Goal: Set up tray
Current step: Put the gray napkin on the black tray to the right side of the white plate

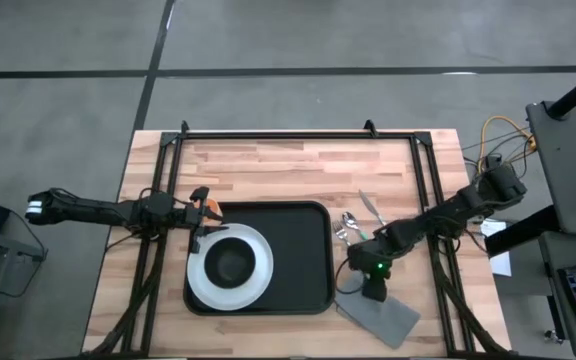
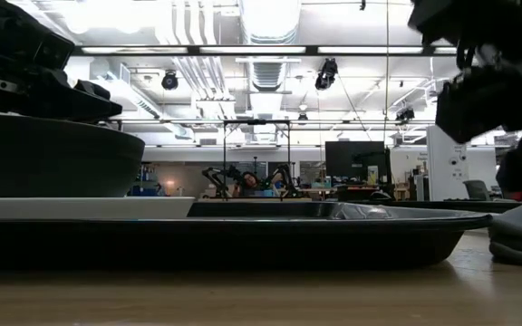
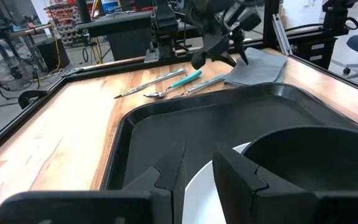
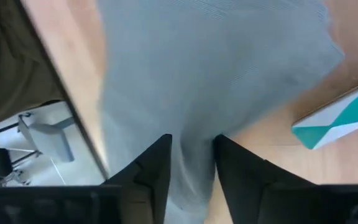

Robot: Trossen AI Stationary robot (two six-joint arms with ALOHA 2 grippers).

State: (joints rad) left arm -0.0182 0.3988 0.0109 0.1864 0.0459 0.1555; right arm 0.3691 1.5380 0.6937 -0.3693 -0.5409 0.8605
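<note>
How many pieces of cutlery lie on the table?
3, side by side on the wood right of the tray, behind the grey cloth: knife, spoon, and a teal-handled piece. More may be hidden behind the right arm.

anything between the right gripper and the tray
Only cloth and a black cable. The right gripper is over the grey cloth, right of the tray; the cloth's corner reaches almost to the tray. The cutlery sits farther back.
</note>
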